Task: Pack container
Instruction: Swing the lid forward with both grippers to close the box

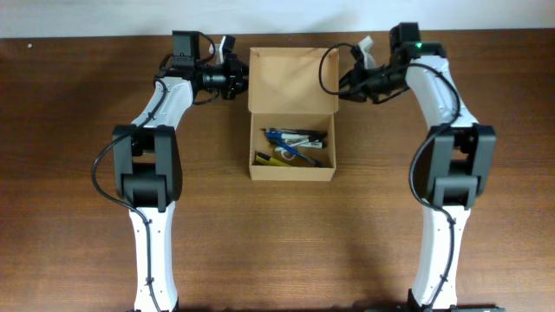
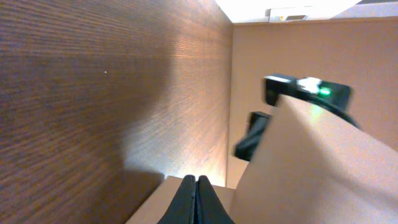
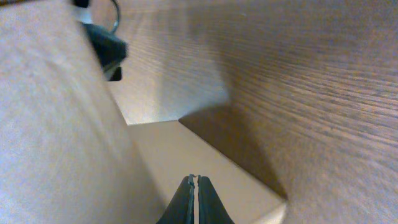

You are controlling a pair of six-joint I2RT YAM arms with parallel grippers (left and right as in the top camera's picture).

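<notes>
While open-lidded, plain tan cardboard container (image 1: pixel 292 82), pens (image 1: pixel 295 146) inside.

Twin arms at the bench, white shells w/ black joints.
L arm (image 1: pixel 152 208) & R arm (image 1: pixel 438 227): smooth white links, chunky black joint blocks at elbow & wrist. A thin black cable (image 1: pixel 102 169) loops out beside each elbow, w/ more black wiring curling round the wrists. Small green LED (image 1: pixel 417 45) is lit on R wrist's black housing. L end effector (image 2: pixel 196 190) & R end effector (image 3: pixel 196 190): matte black, two slim fingers each, tapering to thin tips.
</notes>
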